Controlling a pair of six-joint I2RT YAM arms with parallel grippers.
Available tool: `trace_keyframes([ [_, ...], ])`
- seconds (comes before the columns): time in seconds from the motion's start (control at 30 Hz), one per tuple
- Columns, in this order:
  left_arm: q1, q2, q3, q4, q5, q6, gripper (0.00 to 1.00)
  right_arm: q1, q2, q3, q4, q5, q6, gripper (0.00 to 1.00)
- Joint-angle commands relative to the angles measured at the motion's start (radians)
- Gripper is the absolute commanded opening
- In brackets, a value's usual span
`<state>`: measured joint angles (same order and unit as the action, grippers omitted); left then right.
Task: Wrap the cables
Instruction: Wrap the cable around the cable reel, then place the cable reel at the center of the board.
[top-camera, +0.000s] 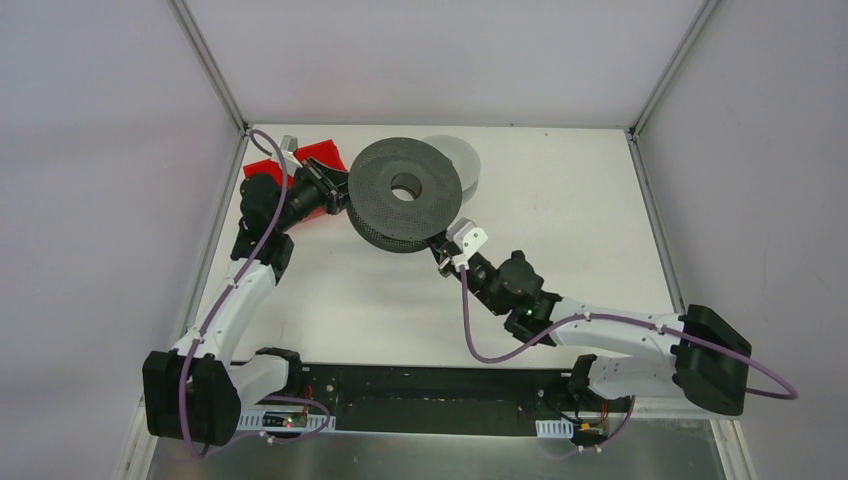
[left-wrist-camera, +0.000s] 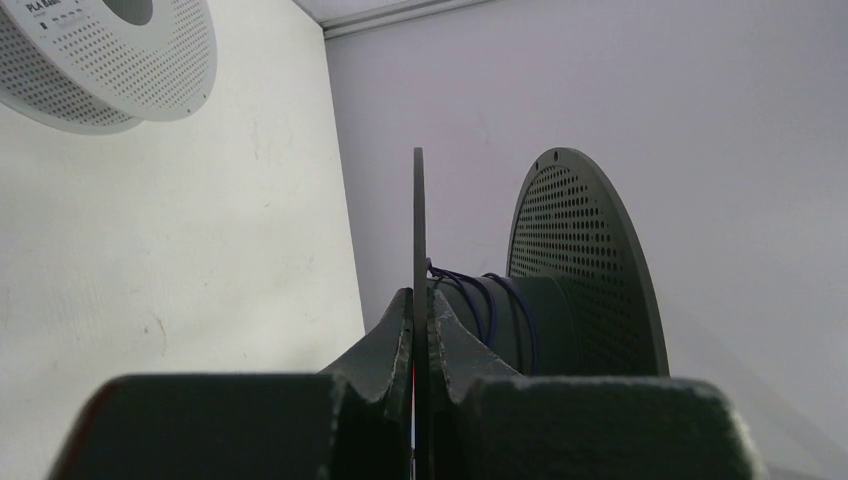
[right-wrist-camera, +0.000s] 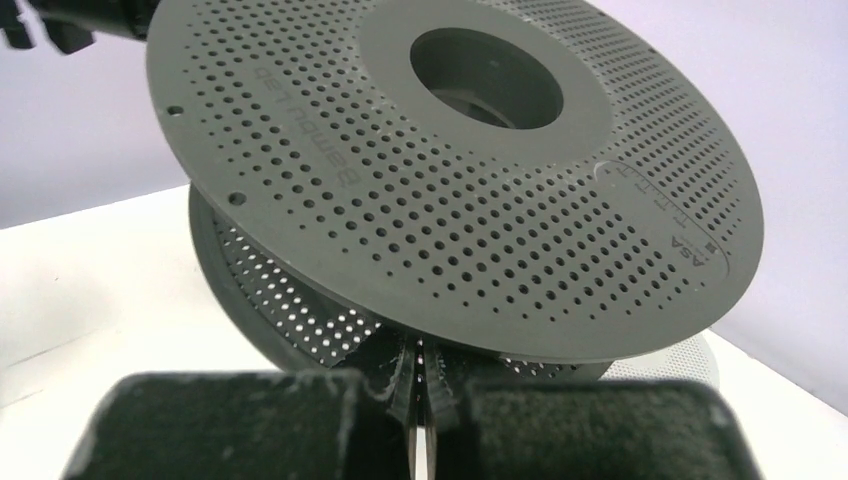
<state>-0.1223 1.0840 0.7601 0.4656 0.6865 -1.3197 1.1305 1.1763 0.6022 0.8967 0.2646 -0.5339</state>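
Rim of spool pinched by left gripper, right gripper shut between rims | cable on hub, just right of left gripper

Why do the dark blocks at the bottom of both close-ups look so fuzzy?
Left wrist view: that is the left gripper, too near the lens to focus; the dark grey perforated plastic spool it pinches is sharp. Right wrist view: the right gripper blurs likewise. Top view: even light, all sharp.
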Motion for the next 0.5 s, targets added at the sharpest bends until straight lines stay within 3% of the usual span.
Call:
trace_keyframes([
  [0.0,0.002,-0.059,-0.005,0.05,-0.022,-0.041,0.0,0.018,0.043,0.078,0.087,0.139,0.015,0.0],
  [0.47,0.003,-0.066,-0.048,0.093,-0.08,-0.067,0.0,0.074,0.149,0.082,0.214,0.34,0.036,0.02],
])
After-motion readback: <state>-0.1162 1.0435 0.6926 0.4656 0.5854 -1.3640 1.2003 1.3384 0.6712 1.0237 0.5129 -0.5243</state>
